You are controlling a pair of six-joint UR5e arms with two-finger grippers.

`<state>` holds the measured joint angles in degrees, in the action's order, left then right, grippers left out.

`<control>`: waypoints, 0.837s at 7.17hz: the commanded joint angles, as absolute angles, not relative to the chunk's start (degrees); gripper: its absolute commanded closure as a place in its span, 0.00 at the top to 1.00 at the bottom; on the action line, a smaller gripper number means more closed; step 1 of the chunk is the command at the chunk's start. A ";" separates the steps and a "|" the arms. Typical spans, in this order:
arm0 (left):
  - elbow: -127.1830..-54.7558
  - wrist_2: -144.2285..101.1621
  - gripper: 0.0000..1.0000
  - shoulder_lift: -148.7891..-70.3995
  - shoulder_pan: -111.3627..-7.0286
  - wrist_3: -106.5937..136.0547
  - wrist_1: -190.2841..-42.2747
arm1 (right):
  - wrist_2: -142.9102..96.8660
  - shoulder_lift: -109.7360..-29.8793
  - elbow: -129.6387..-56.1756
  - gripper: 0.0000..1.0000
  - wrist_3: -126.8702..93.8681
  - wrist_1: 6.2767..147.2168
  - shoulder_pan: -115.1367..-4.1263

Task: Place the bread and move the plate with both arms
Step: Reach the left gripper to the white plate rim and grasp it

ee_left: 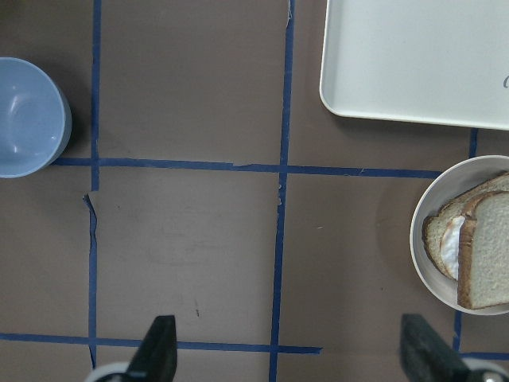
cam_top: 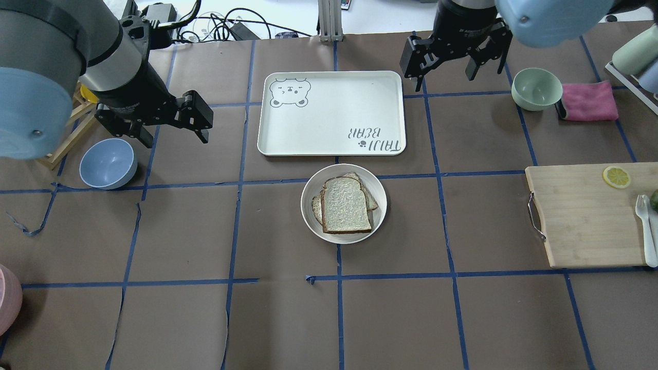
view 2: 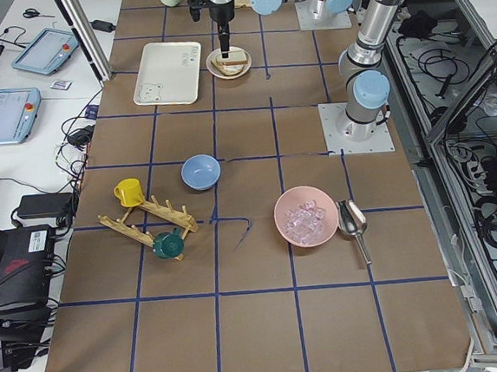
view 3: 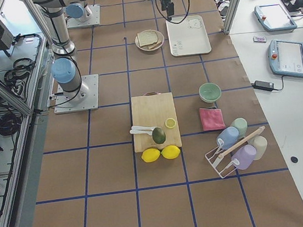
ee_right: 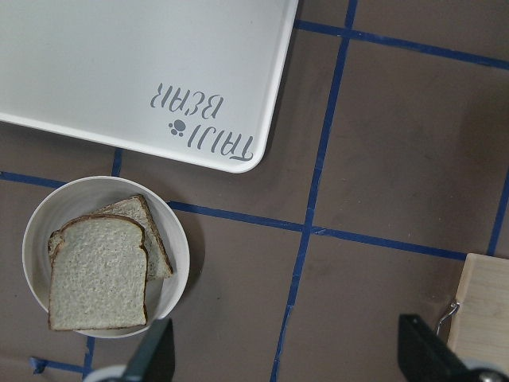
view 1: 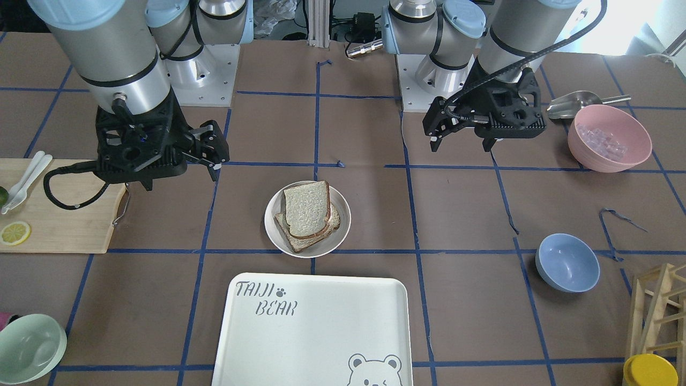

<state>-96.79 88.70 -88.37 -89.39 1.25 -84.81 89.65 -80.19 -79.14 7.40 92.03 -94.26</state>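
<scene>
The plain bread [cam_top: 345,205] lies flat on the small off-white plate [cam_top: 378,222], at the centre of the overhead frame. Its rounded top points toward the upper edge of that frame and its flat bottom toward the lower edge, so its long axis runs up and down, tipped slightly. It rests on a second slice whose corner sticks out to the upper right. My left wrist view shows something white between the two.

The plate stands on the brown counter [cam_top: 488,318], just below the "TAIJI BEAR" tray [cam_top: 329,113] and not touching it.

My left tool [ee_left: 286,322] hangs at the upper left of the overhead frame, near the blue bowl [cam_top: 108,163], with its fingers wide apart and empty. My right tool [cam_top: 445,82] hangs off the tray's upper right corner, also spread and empty.
</scene>
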 commanded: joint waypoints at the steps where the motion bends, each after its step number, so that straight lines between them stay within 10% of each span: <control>1: -101.31 87.80 1.00 -92.09 -93.23 2.36 -80.81 | 89.03 -83.92 -81.02 1.00 10.37 90.80 -91.76; 6: -108.27 81.23 1.00 -103.78 -99.49 20.71 -63.65 | 89.12 -85.61 -85.96 1.00 10.28 90.70 -91.84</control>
<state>-107.06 83.39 -101.13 -98.70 16.96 -66.68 88.72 -85.54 -85.71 10.16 90.72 -91.70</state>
